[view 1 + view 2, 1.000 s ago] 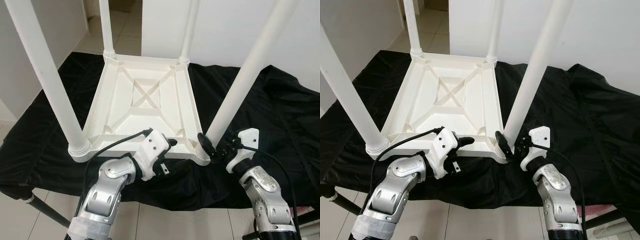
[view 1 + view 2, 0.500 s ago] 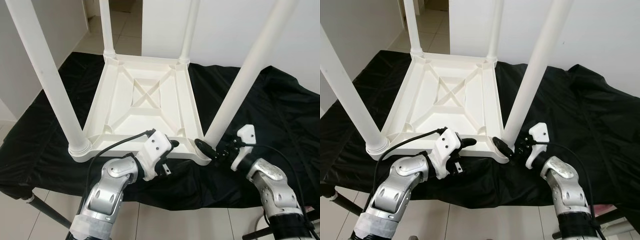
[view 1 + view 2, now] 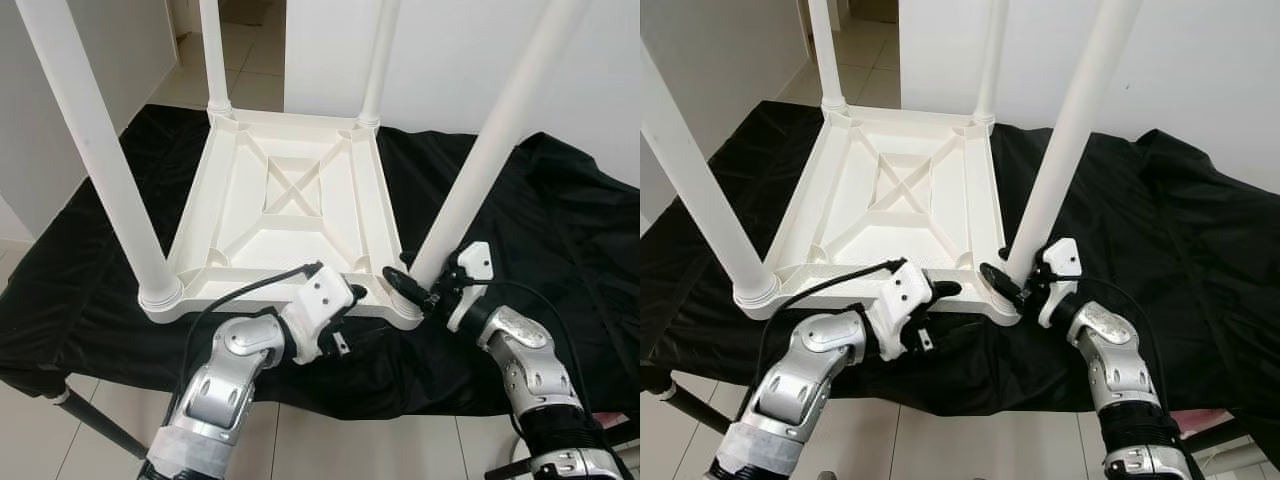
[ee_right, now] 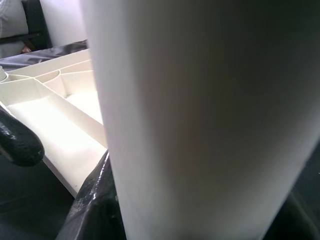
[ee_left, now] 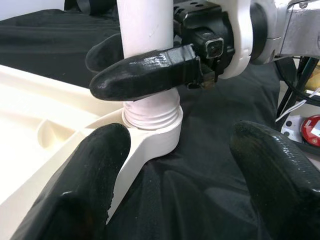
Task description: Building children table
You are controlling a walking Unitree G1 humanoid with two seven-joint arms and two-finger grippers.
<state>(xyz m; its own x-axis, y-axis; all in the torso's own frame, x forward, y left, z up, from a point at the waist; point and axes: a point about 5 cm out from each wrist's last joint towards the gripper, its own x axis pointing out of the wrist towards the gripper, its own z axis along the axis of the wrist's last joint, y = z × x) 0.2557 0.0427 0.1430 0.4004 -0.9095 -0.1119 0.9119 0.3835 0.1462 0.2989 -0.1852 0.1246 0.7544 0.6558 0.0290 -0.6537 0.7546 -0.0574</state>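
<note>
Advanced, right end effector point(image 3: 410, 287) now grips near-right table leg point(image 3: 490, 150).

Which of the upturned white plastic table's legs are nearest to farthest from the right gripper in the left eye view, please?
From the right gripper:
1. Near-right white leg, between its jaws.
2. Near-left white leg, across the near edge.
3. Far-left white leg, at the opposite corner.

The far-right white leg is too close to the near-left to rank.

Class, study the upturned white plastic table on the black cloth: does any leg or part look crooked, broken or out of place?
Nothing stands out. The upside-down white plastic table lies flat on the black cloth, its four legs in their corner sockets. The right end effector grips the near right leg at its base; the left end effector, open, is at the near edge.
</note>
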